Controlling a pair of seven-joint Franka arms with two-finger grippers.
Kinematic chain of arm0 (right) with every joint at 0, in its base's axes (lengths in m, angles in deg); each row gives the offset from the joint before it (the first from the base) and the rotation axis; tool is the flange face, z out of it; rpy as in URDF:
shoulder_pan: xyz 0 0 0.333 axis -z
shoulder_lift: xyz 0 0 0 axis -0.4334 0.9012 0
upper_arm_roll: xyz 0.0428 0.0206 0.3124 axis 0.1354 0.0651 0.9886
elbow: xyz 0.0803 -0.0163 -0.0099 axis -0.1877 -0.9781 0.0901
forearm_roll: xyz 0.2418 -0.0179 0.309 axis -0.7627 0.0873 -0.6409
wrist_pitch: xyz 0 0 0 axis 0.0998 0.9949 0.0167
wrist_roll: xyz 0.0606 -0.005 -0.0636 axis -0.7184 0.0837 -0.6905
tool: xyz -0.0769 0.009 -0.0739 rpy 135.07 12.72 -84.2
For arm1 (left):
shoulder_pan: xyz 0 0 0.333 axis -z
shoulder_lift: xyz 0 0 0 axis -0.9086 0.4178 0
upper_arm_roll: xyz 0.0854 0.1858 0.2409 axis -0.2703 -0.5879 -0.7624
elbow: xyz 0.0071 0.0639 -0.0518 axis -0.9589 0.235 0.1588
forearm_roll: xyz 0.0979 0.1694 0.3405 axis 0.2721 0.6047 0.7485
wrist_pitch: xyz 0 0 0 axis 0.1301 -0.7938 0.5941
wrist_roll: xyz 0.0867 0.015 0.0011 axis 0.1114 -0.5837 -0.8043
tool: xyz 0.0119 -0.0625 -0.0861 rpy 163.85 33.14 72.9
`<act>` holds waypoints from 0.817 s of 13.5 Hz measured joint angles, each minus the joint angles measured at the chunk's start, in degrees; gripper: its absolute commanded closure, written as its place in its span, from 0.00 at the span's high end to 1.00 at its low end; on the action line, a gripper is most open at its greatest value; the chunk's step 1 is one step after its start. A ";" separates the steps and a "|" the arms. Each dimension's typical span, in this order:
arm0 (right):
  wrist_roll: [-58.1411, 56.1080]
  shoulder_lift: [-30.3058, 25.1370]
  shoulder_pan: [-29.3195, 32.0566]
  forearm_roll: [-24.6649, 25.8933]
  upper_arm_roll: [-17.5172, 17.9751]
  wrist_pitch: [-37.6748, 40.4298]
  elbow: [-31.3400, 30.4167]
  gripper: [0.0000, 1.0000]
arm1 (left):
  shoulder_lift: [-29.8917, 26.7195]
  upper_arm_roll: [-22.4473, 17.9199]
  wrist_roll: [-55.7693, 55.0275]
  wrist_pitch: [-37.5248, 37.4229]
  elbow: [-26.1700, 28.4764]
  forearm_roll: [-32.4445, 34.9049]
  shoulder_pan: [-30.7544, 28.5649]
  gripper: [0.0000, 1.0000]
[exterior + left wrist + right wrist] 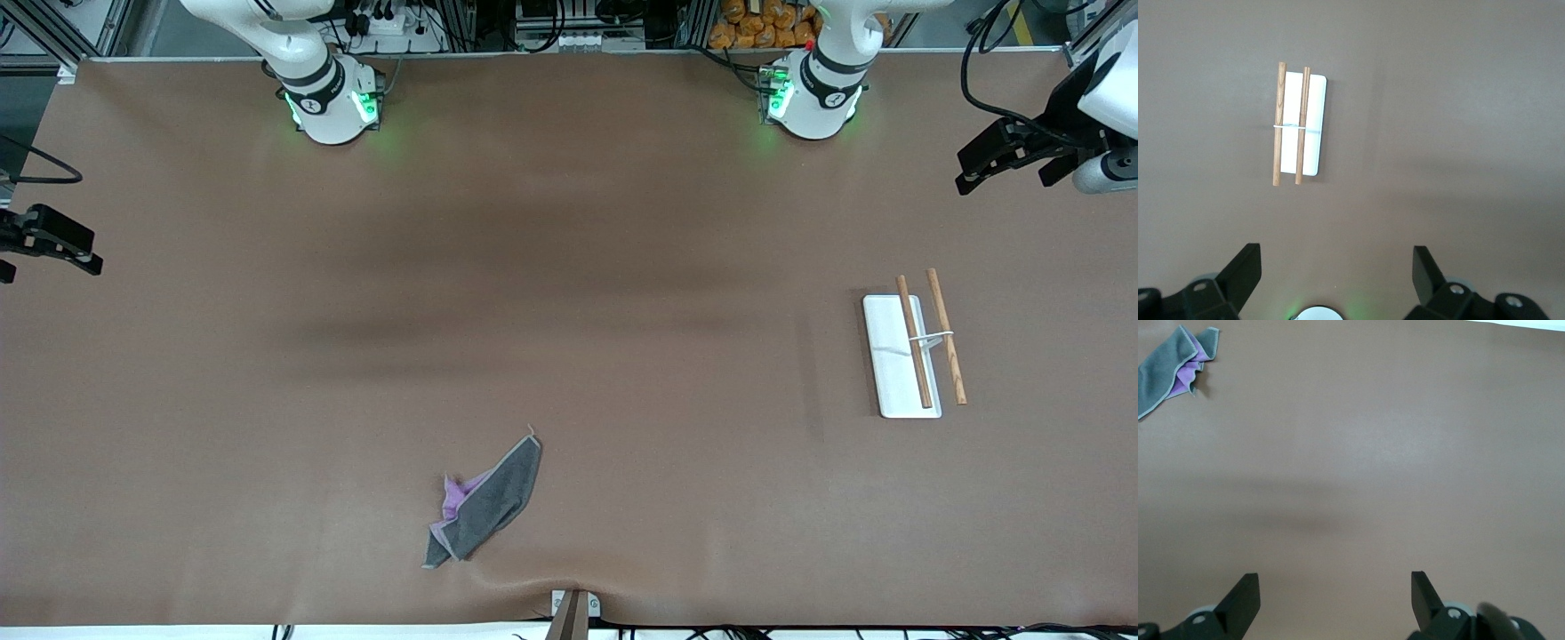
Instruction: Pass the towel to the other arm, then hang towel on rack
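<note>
The towel (487,505) lies crumpled on the brown table (569,293), low and a bit off centre in the front view, close to the table's near edge. Its long axis runs on a diagonal, from a lower corner by the near edge up to a pointed corner aimed toward the rack's end of the table. Dark grey face up, a purple fold peeking out along one side, thin pale edging around it.

Over at the middle right of the frame sits the rack (914,350), toward the left arm's end: a white base plate, two brown rods lying parallel, their long axis running nearly up and down the frame, a thin wire bracket crossing them midway.

Left gripper (1337,267) hangs high at the upper right edge of the frame, fingers spread wide, nothing in them. Right gripper (1335,590) waits at the left edge, fingers spread wide too, empty, the towel well apart from it.
</note>
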 measured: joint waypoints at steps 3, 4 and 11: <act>0.00 0.00 -0.04 0.00 -0.05 0.01 0.00 1.00 | 0.00 -0.02 0.00 0.00 0.00 0.00 -0.14 1.00; 0.00 0.00 -0.04 0.00 -0.08 0.02 0.00 1.00 | 0.00 -0.04 0.00 0.00 0.00 0.00 -0.17 1.00; 0.00 0.00 -0.02 0.00 -0.45 0.02 0.00 1.00 | 0.22 -0.04 1.25 -0.01 0.05 0.00 -0.24 1.00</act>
